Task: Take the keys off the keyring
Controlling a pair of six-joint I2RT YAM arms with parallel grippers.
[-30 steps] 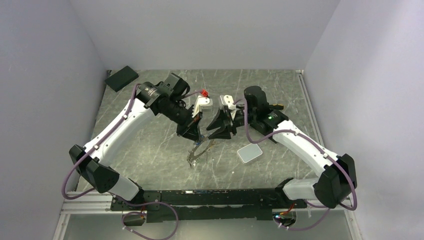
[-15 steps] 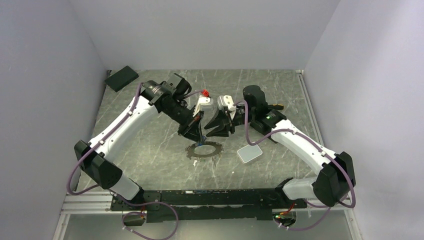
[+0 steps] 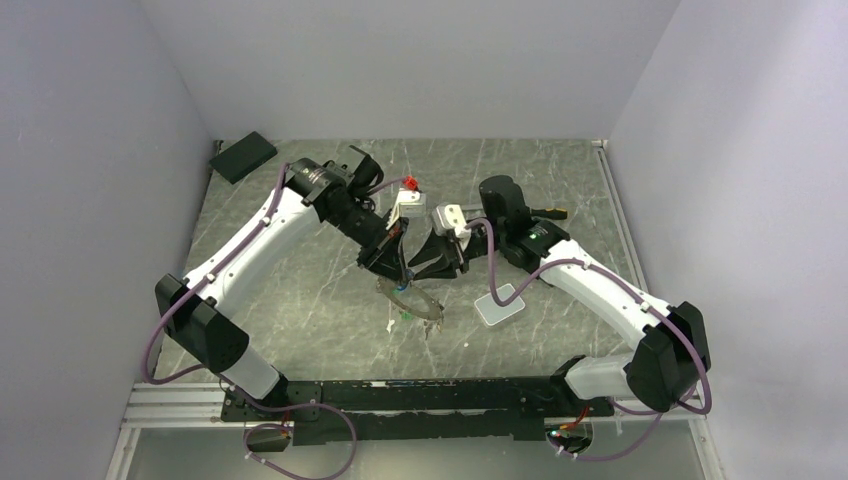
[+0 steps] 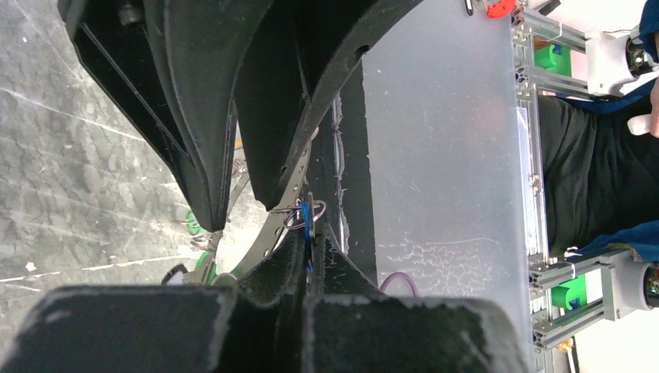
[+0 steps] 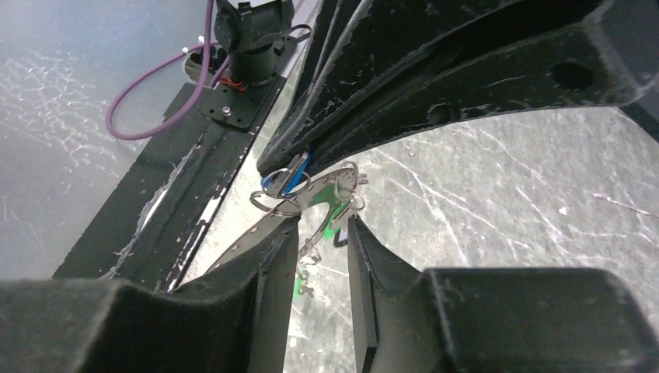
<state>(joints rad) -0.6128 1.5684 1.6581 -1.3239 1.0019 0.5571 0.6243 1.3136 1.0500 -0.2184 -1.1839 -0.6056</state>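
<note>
The keyring (image 3: 432, 308) hangs tilted below the two grippers at the table's middle, with silver keys (image 3: 427, 324) and green tags dangling from it. My left gripper (image 3: 392, 268) is shut on a blue-tagged key (image 4: 308, 223) joined to small wire rings; this key also shows in the right wrist view (image 5: 284, 182). My right gripper (image 3: 424, 270) faces it, tip to tip. Its fingers (image 5: 273, 250) stand apart, open, with a green-tagged key (image 5: 336, 226) hanging beyond them. The flat perforated silver ring hangs beyond its left finger.
A grey rounded square pad (image 3: 498, 306) lies right of the keyring. A black flat block (image 3: 242, 156) sits in the back left corner. A small red item (image 3: 408, 185) and a black-and-yellow tool (image 3: 551, 213) lie behind the grippers. Walls close in on three sides.
The keyring swung from edge-on to spread flat, and now hangs tilted lower right. The right gripper turned a little. The left arm shifted slightly.
</note>
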